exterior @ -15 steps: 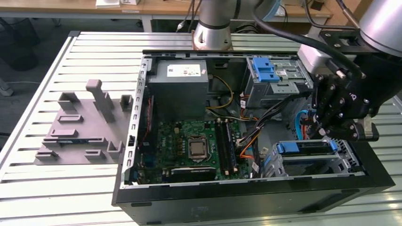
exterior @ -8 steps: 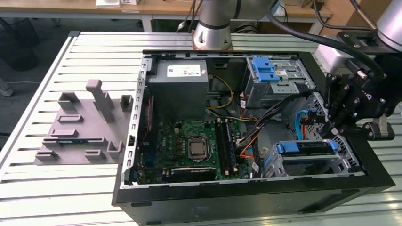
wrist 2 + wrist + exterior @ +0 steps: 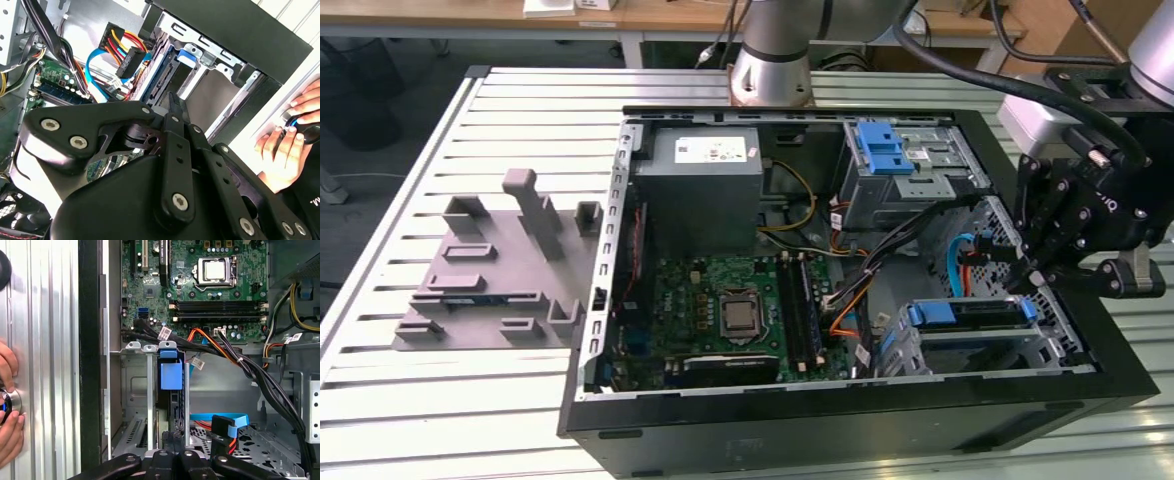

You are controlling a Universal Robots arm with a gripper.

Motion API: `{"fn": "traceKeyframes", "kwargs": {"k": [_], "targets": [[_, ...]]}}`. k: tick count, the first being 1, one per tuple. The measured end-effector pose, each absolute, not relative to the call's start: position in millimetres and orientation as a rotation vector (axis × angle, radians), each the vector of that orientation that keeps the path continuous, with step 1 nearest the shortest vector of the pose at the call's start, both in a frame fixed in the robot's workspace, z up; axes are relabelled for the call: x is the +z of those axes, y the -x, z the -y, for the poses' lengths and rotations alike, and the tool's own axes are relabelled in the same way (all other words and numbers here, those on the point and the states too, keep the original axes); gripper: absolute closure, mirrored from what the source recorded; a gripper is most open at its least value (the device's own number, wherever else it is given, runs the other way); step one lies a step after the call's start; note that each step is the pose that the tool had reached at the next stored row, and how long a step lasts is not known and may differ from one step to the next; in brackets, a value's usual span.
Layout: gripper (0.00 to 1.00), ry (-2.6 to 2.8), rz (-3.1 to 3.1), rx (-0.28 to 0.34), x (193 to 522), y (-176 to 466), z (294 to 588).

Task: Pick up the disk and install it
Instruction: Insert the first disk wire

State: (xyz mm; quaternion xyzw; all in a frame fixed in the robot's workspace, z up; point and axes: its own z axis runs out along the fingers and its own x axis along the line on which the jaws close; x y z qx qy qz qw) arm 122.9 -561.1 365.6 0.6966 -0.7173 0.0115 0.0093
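**Disk sitting in its bay, gripper closed just behind it**

Disk [image 3: 171, 376], a flat silver-grey hard drive in blue plastic carrier rails with a blue end handle, is standing on edge inside the grey metal drive cage [image 3: 131, 405] at the front corner of the open black computer case [image 3: 854, 425]. In the exterior view its blue handle is showing at the top of the cage, near the case's front wall on that view's right. The black gripper [image 3: 175, 102] is hanging over the same corner. In the second wrist view its fingers are pressing together into a single narrow tip and are pinching nothing. That tip is pointing at the connector end of the drive and is very near it, though I cannot tell whether it is touching.

Judging by this, the pick-up and the insertion are looking finished. The red and blue cables [image 3: 120, 47] are hanging loose beside the cage. A person's hand [image 3: 285, 150] is resting on the slatted white table [image 3: 480, 390] outside the case.
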Motion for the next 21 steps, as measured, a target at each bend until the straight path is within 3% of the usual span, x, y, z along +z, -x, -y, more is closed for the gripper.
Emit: {"fn": "traceKeyframes", "kwargs": {"k": [11, 21], "targets": [[0.89, -2.175, 2.24, 0.036, 366, -123, 560], [0.89, -2.174, 2.238, 0.04, 365, -128, 540]]}}
